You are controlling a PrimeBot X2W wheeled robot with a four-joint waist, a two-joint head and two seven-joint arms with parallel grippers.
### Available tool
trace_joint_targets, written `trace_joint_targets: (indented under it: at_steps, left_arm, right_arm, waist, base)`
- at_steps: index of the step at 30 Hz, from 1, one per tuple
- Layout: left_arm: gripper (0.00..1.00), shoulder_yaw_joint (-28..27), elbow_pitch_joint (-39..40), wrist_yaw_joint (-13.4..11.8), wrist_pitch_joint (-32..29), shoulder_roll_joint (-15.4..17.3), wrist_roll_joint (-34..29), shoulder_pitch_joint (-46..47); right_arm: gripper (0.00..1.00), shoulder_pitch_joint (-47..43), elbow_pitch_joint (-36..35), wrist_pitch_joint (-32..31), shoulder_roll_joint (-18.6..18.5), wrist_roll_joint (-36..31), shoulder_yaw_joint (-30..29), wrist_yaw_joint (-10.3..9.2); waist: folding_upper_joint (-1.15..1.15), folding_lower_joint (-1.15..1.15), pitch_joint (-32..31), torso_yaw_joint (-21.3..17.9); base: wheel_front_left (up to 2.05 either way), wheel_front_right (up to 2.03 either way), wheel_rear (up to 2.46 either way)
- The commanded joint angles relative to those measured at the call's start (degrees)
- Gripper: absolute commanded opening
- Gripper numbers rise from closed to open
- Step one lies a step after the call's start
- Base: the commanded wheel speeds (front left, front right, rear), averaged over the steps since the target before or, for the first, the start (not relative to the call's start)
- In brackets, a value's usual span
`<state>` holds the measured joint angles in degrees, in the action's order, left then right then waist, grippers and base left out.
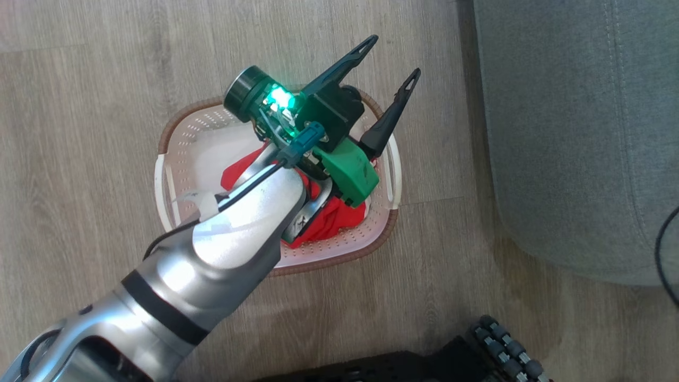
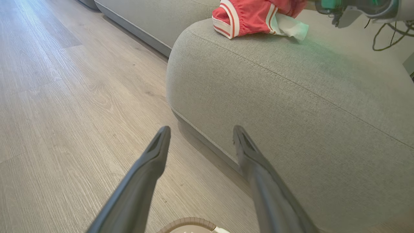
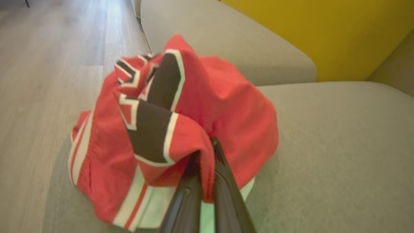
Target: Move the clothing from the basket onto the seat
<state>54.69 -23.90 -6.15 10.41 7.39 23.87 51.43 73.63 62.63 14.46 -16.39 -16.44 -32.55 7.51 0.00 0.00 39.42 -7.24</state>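
pale left forearm (image 1: pixel 238 233) crosses the head view's lower left and hangs over the basket (image 1: pixel 183 143). it hides the basket's middle and most of the other red piece (image 1: pixel 339 220) lying inside. what kind of garment that piece is cannot be made out. the left jaws stand spread wide above the basket's far rim, and their dark fingers (image 1: pixel 345 62) hold nothing. from the left wrist, only a curved sliver of the basket's brown rim shows, cut by the bottom edge.

the seat (image 1: pixel 578 132) stands just beside the basket, and the frame's right edge cuts it off. well apart from the basket, on top of the seat, lies the bunched red garment (image 3: pixel 233 110). it has black, white-edged patches and striped trim, and whether it is a top or shorts is unclear. the right jaws are pressed together on a fold of it, with the fingers (image 3: pixel 186 200) partly buried in cloth. that view is soft with blur. near the basket, a dark base with rollers (image 1: pixel 504 345) is cropped by the head view's bottom edge.
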Motion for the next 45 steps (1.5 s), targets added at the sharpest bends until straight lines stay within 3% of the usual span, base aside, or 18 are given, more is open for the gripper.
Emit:
trace_joint_targets:
  at_steps: [1,2,3,4,5,6,16,30,38,45]
  left_arm:
    - [1.00,-1.2,1.8,-0.3,-0.1,1.0,-0.3,1.5]
    - [1.00,-1.2,1.7,-0.3,0.0,1.0,-0.3,1.5]
    - [1.00,-1.2,1.7,-0.4,0.0,1.0,-0.3,1.5]
    - [1.00,-1.2,1.6,-0.4,0.1,1.1,-0.2,1.5]
    - [1.00,-1.2,1.5,-0.5,0.1,1.1,-0.1,1.5]
    - [1.00,-1.2,1.4,-0.5,0.2,1.2,-0.1,1.4]
    - [1.00,-1.5,1.0,-0.9,1.4,2.2,0.5,0.5]
    - [1.00,-5.7,0.5,-3.1,4.1,3.1,4.1,-5.6]
    - [1.00,-11.8,1.9,-5.8,4.6,5.3,5.8,-14.0]
    - [1.00,-19.7,6.7,-8.8,4.6,8.5,5.3,-25.2]
  right_arm:
    - [0.00,-1.2,-1.2,0.5,-0.2,-1.8,-1.3,-0.02]
    - [0.00,-1.7,-1.1,0.5,0.0,-2.5,-1.9,-0.02]
    - [0.09,-2.2,-1.0,0.5,0.3,-3.2,-2.2,-0.02]
    - [0.31,-2.5,-0.9,0.5,0.6,-3.7,-2.6,-0.02]
    - [0.86,-3.0,-0.7,0.5,0.9,-4.3,-2.8,-0.02]
    - [1.00,-3.4,-0.5,0.5,1.3,-4.8,-2.9,-0.02]
    - [1.00,-7.0,-1.4,0.5,2.2,-4.6,2.0,-0.02]
    - [1.00,-19.4,-17.1,0.5,4.9,8.3,20.1,-0.02]
    - [1.00,-26.9,-22.9,0.5,5.2,15.1,27.3,-0.02]
    - [1.00,-35.1,-28.7,0.5,8.2,19.4,31.0,-0.02]
  waist:
    - [0.00,0.00,0.0,-0.1]
    - [0.00,0.00,0.0,-0.1]
    - [0.00,0.00,-0.1,-0.2]
    - [0.00,0.00,-0.2,-0.2]
    - [0.00,0.00,-0.4,-0.4]
    - [0.00,0.00,-0.5,-0.5]
    - [0.00,0.00,-3.3,-1.3]
    - [0.00,0.00,-16.1,0.1]
    - [0.00,0.00,-25.0,3.3]
    - [0.00,0.00,-30.9,5.1]
  base:
    - [0.00,0.00,0.00]
    - [0.00,0.00,0.00]
    - [0.00,0.00,0.00]
    - [0.00,0.00,0.00]
    - [0.00,0.00,0.00]
    - [0.00,0.00,0.00]
    - [0.00,0.00,0.00]
    - [0.00,0.00,0.00]
    - [0.00,0.00,0.00]
    - [0.00,0.00,0.00]
